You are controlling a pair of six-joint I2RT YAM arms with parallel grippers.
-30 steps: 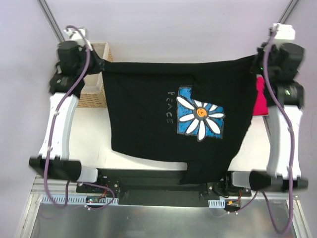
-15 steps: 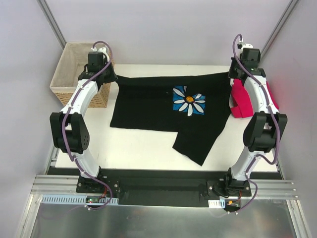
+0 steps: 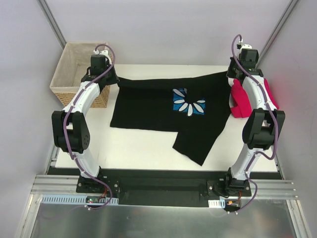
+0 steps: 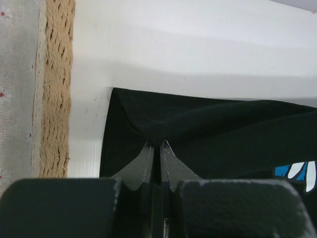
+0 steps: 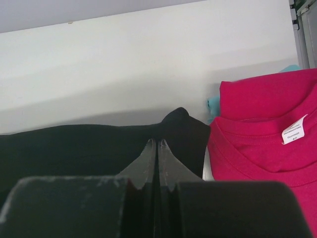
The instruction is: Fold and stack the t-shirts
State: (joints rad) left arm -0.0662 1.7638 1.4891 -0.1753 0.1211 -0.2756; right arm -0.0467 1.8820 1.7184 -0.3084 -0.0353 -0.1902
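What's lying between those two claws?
The black t-shirt, its far corners pinched by the left claw and right claw; the top view shows it.

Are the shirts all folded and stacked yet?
Not yet, not everything looks finished. The black daisy shirt lies spread out, unfolded, with the left fingers and right fingers pinching its far corners. The pink shirt waits on the right, stacked on a teal cloth. Left: folding the black one, then stacking it.

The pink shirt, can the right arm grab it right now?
Probably not yet. The right gripper is pinched shut on a corner of the black shirt. The pink shirt lies right beside it with nothing between, so it looks reachable once the gripper lets go.
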